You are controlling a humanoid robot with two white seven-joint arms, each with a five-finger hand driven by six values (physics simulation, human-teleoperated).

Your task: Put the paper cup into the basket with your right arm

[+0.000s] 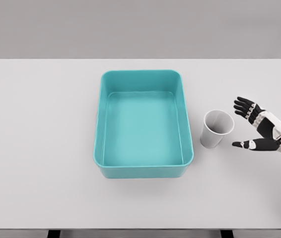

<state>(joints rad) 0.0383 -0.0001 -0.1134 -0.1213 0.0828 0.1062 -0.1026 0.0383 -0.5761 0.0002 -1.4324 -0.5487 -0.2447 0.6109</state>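
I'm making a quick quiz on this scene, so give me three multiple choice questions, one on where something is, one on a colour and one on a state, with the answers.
1. Where does the paper cup stand?
A. inside the basket
B. on the table right of the basket
C. in the hand

2. What colour is the basket?
A. teal
B. red
C. yellow

3. How is the right hand?
A. closed on the cup
B. open beside the cup
C. resting in the basket

Answers: 1 B, the cup stands upright on the white table between basket and hand. 2 A, its walls and floor are teal. 3 B, the fingers are spread, apart from the cup.
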